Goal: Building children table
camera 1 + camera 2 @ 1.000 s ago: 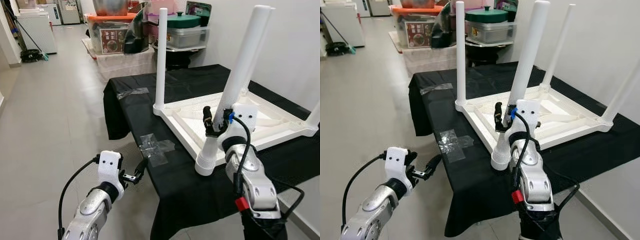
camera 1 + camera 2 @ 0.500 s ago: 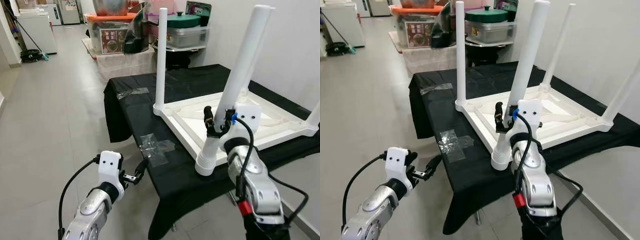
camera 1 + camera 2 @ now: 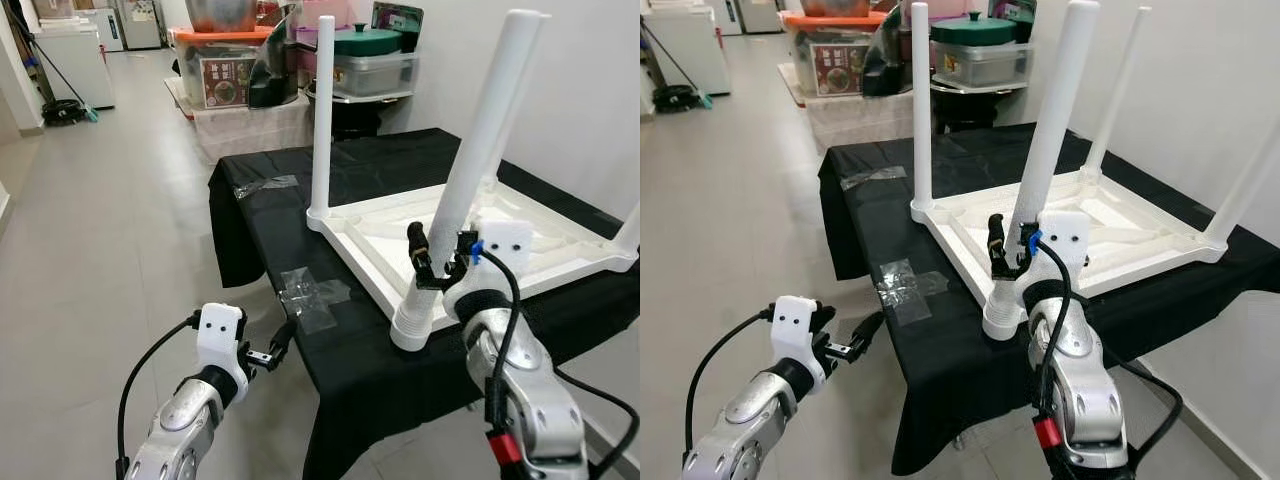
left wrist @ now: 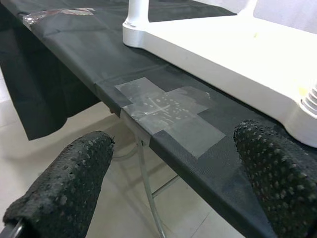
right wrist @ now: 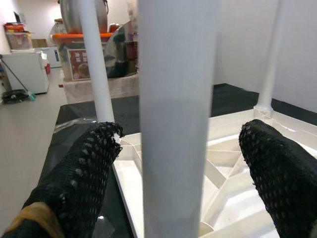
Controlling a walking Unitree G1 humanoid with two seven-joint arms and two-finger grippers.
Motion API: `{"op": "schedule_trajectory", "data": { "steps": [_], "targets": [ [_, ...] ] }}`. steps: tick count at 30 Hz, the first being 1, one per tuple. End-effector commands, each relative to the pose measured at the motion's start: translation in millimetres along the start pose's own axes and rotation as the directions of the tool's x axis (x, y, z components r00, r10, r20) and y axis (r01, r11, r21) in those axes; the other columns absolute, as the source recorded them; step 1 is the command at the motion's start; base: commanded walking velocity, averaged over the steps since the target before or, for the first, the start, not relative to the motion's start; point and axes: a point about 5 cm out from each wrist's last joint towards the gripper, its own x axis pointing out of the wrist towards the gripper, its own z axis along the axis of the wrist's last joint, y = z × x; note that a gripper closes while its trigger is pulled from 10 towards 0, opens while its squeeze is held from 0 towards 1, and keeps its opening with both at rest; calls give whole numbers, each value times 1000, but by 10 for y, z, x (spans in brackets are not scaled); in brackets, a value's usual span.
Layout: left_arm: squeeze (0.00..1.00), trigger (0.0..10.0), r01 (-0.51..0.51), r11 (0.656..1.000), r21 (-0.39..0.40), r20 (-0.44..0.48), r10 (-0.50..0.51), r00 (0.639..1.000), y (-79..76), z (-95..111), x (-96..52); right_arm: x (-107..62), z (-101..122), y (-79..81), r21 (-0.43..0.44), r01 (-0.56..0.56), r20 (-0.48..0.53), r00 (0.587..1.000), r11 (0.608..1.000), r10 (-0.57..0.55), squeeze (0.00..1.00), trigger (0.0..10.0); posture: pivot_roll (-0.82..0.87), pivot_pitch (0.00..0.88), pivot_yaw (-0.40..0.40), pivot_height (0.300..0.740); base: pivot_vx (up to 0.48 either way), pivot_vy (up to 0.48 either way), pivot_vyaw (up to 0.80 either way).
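Jaws spread on both sides. The left gripper [image 3: 278, 347] hangs empty just short of the black-draped table's edge [image 3: 300, 345], a clear tape patch [image 4: 166, 111] lying beyond its fingertips. The right gripper [image 3: 1008, 247] straddles the near white table leg [image 5: 176, 119], which stands between the fingers, apparently untouched. Risk: closing off-centre could lever that leg from its ribbed socket [image 3: 412, 325] or shift the inverted tabletop [image 3: 1090, 235].

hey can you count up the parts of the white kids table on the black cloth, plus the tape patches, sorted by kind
White table legs standing up: 4, including the near leg between the open right gripper fingers
White tabletop, upside down: 1
Clear tape patches on the black cloth: 2, one near the front edge, one farther back
Total: 7
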Motion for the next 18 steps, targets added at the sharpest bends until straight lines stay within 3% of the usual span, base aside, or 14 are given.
{"op": "schedule_trajectory", "data": {
  "steps": [1,8,12,14,18],
  "targets": [
    [0,10000,3,1000,0,-7,-3,1000,6,-22,1,-34,11,-5,6,-8,-4,1000,1000,8,1000,10000,-35,0,-10,740,0,0,0],
    [0,10000,7,1000,-1,-8,-7,1000,-3,-31,8,-177,-18,-31,-7,-12,-24,1000,1000,12,1000,10000,-48,0,-6,740,0,0,0],
    [0,10000,10,1000,-2,-9,-10,1000,5,-33,13,-368,-55,-39,-11,-24,-52,998,1000,23,1000,10000,-60,0,-1,740,0,0,0],
    [0,10000,10,1000,-2,-9,-10,1000,5,-33,13,-368,-55,-39,-11,-24,-52,998,1000,23,1000,10000,-60,0,-1,740,0,0,0],
    [0,10000,13,1000,-2,-6,-13,1000,7,-30,14,-480,-72,-20,23,-67,-64,996,998,68,1000,10000,-66,0,5,740,0,0,0]
  ]
}}
